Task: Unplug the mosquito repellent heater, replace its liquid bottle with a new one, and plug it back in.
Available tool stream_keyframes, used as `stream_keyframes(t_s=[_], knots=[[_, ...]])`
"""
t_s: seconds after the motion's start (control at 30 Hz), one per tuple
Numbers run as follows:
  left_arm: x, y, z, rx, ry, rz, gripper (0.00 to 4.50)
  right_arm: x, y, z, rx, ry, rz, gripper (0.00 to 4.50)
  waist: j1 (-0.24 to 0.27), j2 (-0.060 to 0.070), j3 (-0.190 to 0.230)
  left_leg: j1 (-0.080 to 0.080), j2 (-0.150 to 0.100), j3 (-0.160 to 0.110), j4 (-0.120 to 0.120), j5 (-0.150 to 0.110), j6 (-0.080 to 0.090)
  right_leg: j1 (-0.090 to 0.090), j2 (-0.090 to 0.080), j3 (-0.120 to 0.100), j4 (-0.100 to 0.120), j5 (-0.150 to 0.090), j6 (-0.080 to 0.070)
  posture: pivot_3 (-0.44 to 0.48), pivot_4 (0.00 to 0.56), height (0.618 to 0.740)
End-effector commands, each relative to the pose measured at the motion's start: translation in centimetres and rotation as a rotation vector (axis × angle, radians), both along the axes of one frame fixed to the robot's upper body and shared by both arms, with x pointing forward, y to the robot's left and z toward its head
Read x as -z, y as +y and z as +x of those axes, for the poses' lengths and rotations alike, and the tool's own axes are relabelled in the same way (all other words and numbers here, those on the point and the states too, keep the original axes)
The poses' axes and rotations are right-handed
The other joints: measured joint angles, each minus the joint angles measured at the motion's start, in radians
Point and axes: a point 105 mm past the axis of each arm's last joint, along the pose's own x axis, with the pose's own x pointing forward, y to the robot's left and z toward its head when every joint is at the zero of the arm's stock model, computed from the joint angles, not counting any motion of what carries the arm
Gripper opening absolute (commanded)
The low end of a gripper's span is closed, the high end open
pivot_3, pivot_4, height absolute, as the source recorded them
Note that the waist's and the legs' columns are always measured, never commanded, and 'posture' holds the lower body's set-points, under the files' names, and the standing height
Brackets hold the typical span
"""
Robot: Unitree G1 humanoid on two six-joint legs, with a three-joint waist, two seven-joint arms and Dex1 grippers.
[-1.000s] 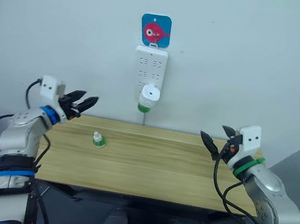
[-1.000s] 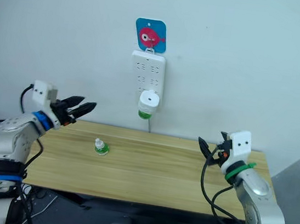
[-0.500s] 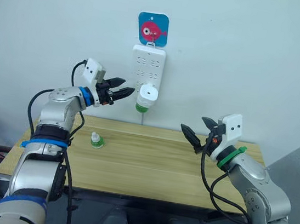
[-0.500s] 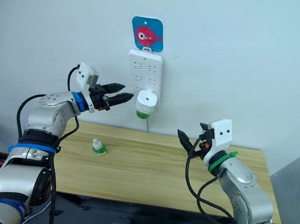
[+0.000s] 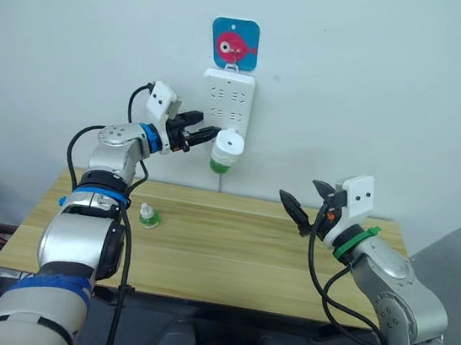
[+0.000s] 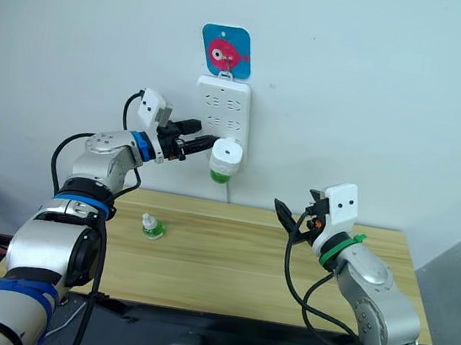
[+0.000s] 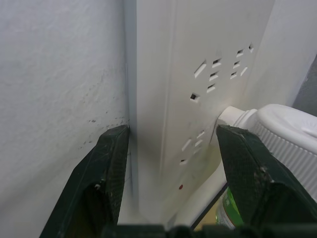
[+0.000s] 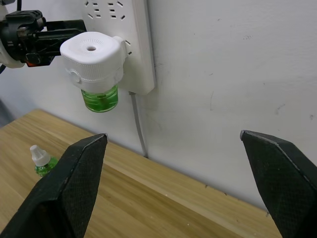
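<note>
The white mosquito repellent heater (image 5: pixel 228 144) is plugged into the bottom of a white power strip (image 5: pixel 228 100) on the wall. A green liquid bottle (image 5: pixel 219 167) hangs under it. A second small green bottle (image 5: pixel 149 215) with a white cap stands on the wooden table (image 5: pixel 228 257). My left gripper (image 5: pixel 206 128) is open at the strip's left edge, just left of the heater. In the left wrist view its fingers (image 7: pixel 106 168) straddle the strip's lower part, with the heater (image 7: pixel 292 134) beside one finger. My right gripper (image 5: pixel 299 190) is open above the table's right half, apart from everything.
A blue hook plate with a pink fish (image 5: pixel 235 44) holds the strip on the wall. The strip's grey cord (image 8: pixel 138 126) drops behind the table's back edge. The right wrist view shows the heater (image 8: pixel 93 55) with my left gripper (image 8: pixel 59 30) beside it.
My left gripper has moved right along the wall, from short of the heater to the strip's edge beside it. The right arm has held still over the last half second.
</note>
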Motion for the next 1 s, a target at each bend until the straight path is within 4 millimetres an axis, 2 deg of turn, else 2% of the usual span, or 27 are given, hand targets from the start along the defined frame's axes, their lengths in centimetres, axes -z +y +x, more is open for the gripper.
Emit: stream_keyframes(t_s=[0.03,0.23,0.47,0.7,0.87,1.0], knots=[[-2.1,-1.3,0.2,0.048,-0.063,0.011,2.96,-1.2,-0.1,-0.4,0.008,-0.058,-0.006,4.5,0.0,0.0,0.002,0.0,0.0,0.0,0.0,0.0,0.0,0.0,0.0,0.0,0.0,0.0,0.0,0.168,0.128,0.74],[-2.3,-2.5,-0.1,0.125,-0.054,0.029,2.96,-1.1,-0.1,-0.3,0.017,-0.056,-0.007,4.5,0.0,-0.001,0.006,-0.001,0.0,-0.001,0.0,0.0,0.0,0.0,0.0,0.0,0.0,0.0,0.0,0.165,0.135,0.74],[-1.9,-4.2,-1.3,0.277,-0.017,0.038,2.96,-1.1,0.2,-0.2,0.012,-0.052,0.005,4.5,-0.001,-0.003,0.013,-0.002,0.0,-0.002,0.0,0.0,0.0,0.0,0.0,-0.001,0.0,0.0,0.0,0.158,0.145,0.74],[-2.4,-5.6,-1.4,0.311,-0.021,-0.001,2.96,-1.2,0.5,-0.1,0.015,-0.046,0.03,4.5,0.0,-0.003,0.019,-0.004,0.0,-0.003,0.001,0.0,0.0,-0.001,0.0,-0.003,-0.001,0.0,0.0,0.15,0.154,0.74],[-2.6,-5.8,-1.6,0.335,-0.015,-0.018,2.96,-1.4,0.5,-0.1,0.017,-0.046,0.042,4.5,-0.001,-0.002,0.024,-0.004,0.0,-0.004,0.001,0.0,0.0,-0.001,0.0,-0.003,-0.001,0.0,0.0,0.143,0.158,0.74],[-2.7,-5.5,-1.6,0.337,-0.009,-0.028,2.07,-1.6,0.7,-0.2,0.014,-0.044,0.053,4.5,-0.001,-0.002,0.026,-0.004,0.0,-0.004,0.001,0.0,0.0,-0.001,0.0,-0.003,-0.001,0.0,0.0,0.137,0.16,0.74]])
